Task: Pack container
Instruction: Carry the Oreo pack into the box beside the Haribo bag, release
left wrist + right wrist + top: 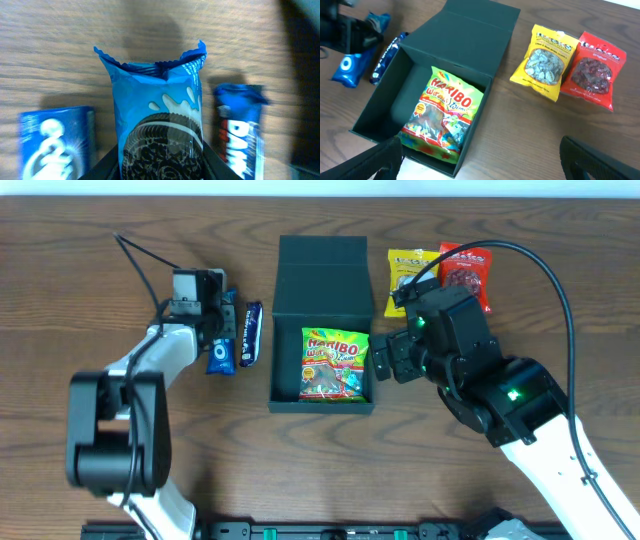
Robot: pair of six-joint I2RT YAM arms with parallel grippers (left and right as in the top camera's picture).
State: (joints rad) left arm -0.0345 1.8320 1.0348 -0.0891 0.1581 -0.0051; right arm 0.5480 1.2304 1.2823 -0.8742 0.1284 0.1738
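Two neighbours, blue pack point(55, 142) and bar point(240, 132), crowd my left jaws clenched on the Oreo packet point(160, 135); lifting may drag them. Right jaws released.

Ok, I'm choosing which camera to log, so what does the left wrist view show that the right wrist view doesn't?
Only left wrist: the cookie packet up close, between the left jaws. Only right wrist: the green box holding a gummy bag, with a yellow bag and a red bag beside it. Both: the dark blue bar on the wooden table.
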